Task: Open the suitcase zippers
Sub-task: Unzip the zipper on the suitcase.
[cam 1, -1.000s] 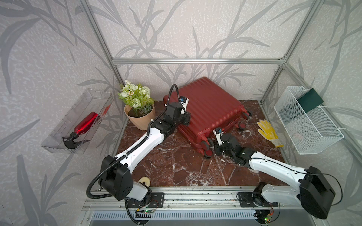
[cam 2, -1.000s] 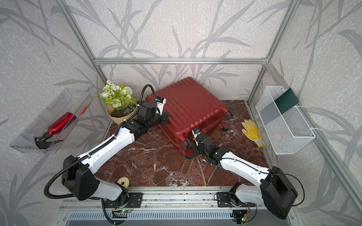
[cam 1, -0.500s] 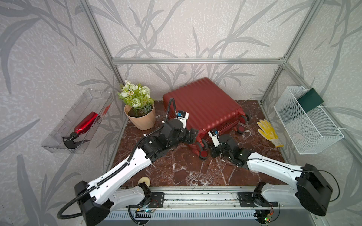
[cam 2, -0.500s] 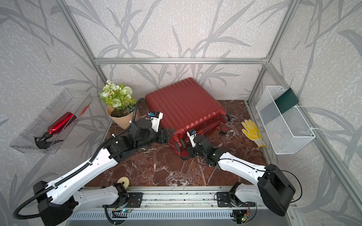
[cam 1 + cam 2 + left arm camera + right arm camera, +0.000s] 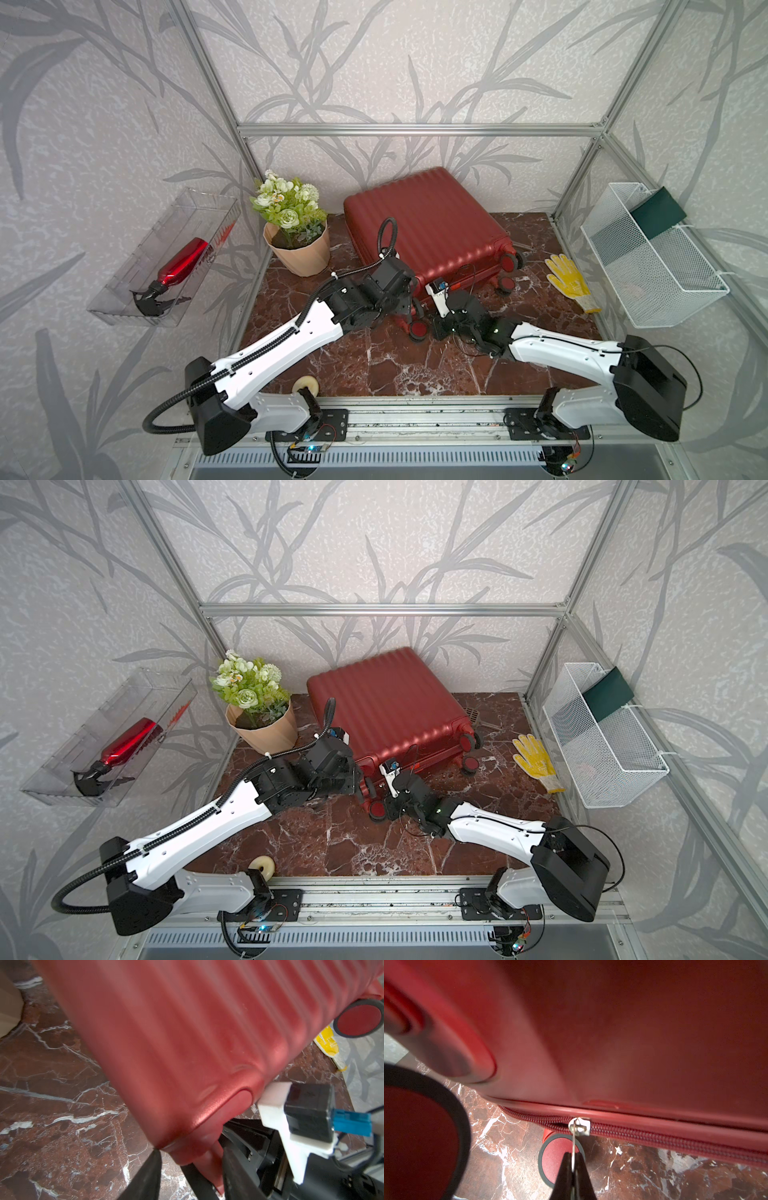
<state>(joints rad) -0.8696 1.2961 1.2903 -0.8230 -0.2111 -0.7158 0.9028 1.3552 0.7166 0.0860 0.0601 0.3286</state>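
One view, right fingers (image 5: 563, 1178) pinching zipper pull (image 5: 573, 1142)

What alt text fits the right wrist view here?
The right gripper, shut, pinches the thin metal pull tab of the zipper that runs along the red suitcase seam. Red wheels and the marble floor fill the rest.

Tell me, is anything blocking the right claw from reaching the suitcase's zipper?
Nothing visible does. The right gripper is already shut on the zipper's thin metal pull, which hangs from the slider on the suitcase seam.
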